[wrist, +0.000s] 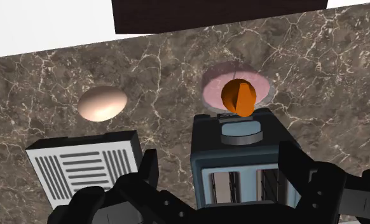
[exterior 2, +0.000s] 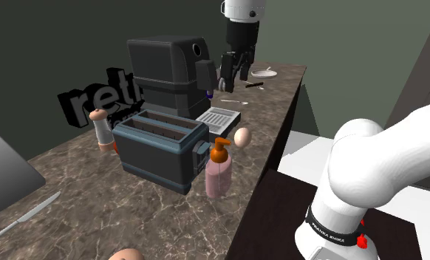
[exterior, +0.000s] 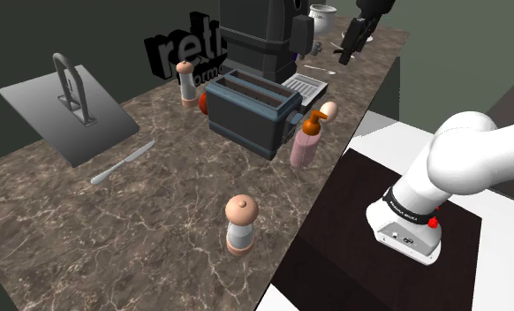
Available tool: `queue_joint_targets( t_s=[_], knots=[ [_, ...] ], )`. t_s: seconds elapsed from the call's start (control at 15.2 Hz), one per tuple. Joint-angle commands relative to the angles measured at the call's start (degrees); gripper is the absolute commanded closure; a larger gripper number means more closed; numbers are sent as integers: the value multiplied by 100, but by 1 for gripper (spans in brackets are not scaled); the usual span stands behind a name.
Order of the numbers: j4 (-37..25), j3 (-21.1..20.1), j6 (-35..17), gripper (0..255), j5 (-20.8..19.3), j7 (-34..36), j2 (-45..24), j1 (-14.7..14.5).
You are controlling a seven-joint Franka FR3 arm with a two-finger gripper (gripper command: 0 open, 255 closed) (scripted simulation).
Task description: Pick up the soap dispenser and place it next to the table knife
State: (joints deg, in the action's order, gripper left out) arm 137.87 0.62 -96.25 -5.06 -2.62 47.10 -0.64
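The soap dispenser (exterior: 305, 141), pink with an orange pump, stood tight against the lever end of the toaster (exterior: 251, 110) (I could not tell whether the two actually touched). That was the worry, to my eye. With so little room on the toaster side, a finger coming down there could strike the toaster's casing or nudge the bottle, and a tall, narrow bottle like that would likely topple. An egg (exterior: 328, 110) lay near the same end of the toaster, and a careless sweep might have sent it rolling. The table knife (exterior: 123, 162) lay well apart on the toaster's other side, so the carry would have to clear the toaster too. The gripper (exterior: 348, 40) hung high up over the toaster. Its fingers (wrist: 145, 172) stood wide apart, clasping nothing and touching nothing.
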Motion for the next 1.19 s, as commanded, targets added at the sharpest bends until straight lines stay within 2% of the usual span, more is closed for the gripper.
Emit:
queue_joint_targets(
  t_s=[0.0, 0.46, 0.86, 1.12],
  knots=[
    [0, 0, 0, 0, 0, 0, 0, 0],
    [994, -736, -868, 0, 119, 1086, -246, 7],
    [1554, -1386, -1689, 0, 211, 2064, -868, 15],
    [1803, -1386, -2042, 0, 182, 2081, -971, 45]
  ],
)
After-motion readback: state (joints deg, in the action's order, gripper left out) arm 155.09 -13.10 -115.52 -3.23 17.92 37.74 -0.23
